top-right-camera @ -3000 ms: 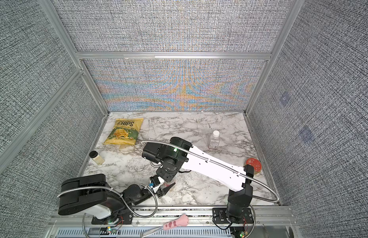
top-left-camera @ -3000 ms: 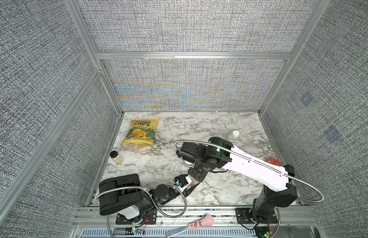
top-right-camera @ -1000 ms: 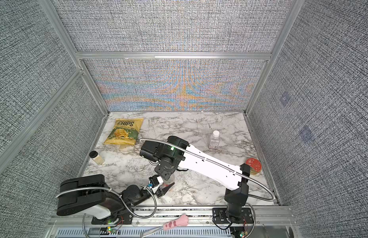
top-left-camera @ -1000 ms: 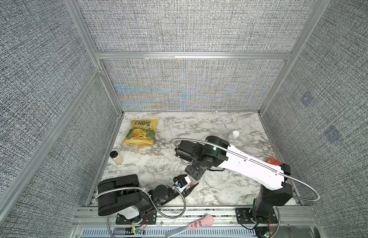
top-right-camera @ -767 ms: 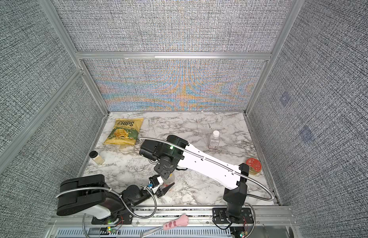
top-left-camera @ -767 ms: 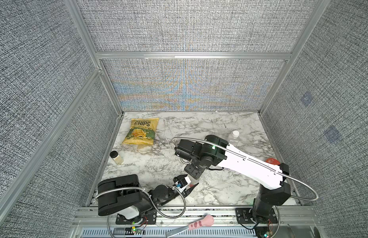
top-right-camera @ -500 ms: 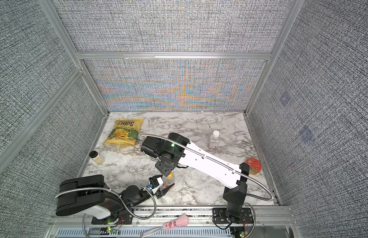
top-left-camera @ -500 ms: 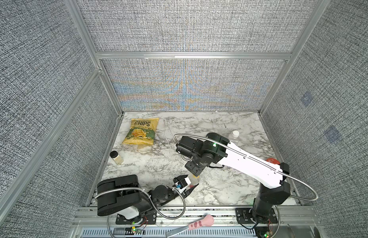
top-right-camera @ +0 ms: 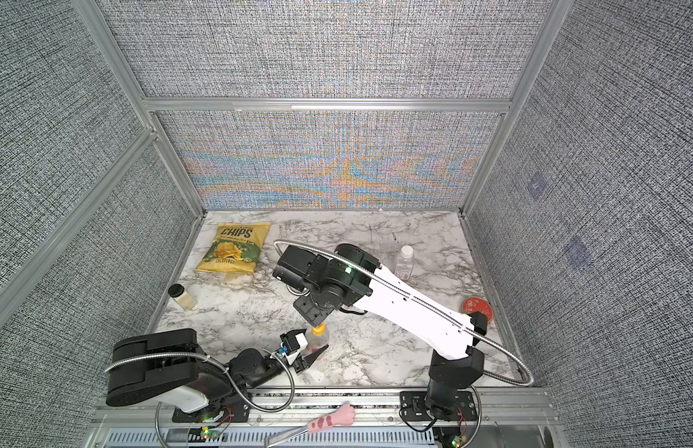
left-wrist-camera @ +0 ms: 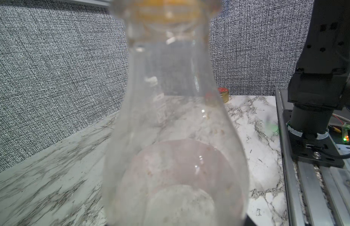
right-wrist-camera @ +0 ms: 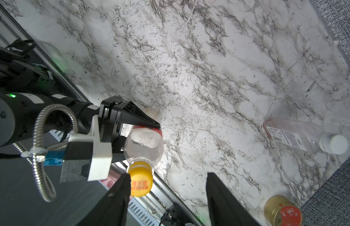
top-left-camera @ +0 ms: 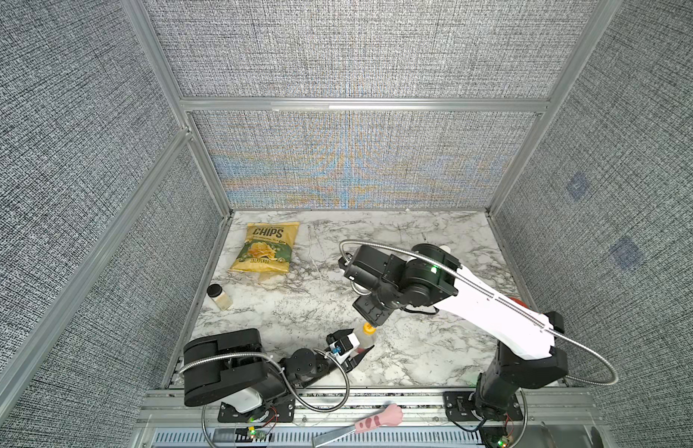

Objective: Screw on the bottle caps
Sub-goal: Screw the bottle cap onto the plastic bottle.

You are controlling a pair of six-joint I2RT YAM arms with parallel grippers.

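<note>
While your left gripper sits low at the table's front edge, it is clamped on the red-labelled bottle, which carries the orange cap. Just above, your right gripper hangs spread wide and holds nothing, one finger just beside that cap. Far back stands the pink bottle, with the white cap on it.

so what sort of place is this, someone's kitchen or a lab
Most likely a lab robot cell, not a kitchen: a marble-pattern tabletop boxed in by grey fabric panels on an aluminium frame, a left arm and a right arm mounted at its front edge, and props like a chips bag.
</note>
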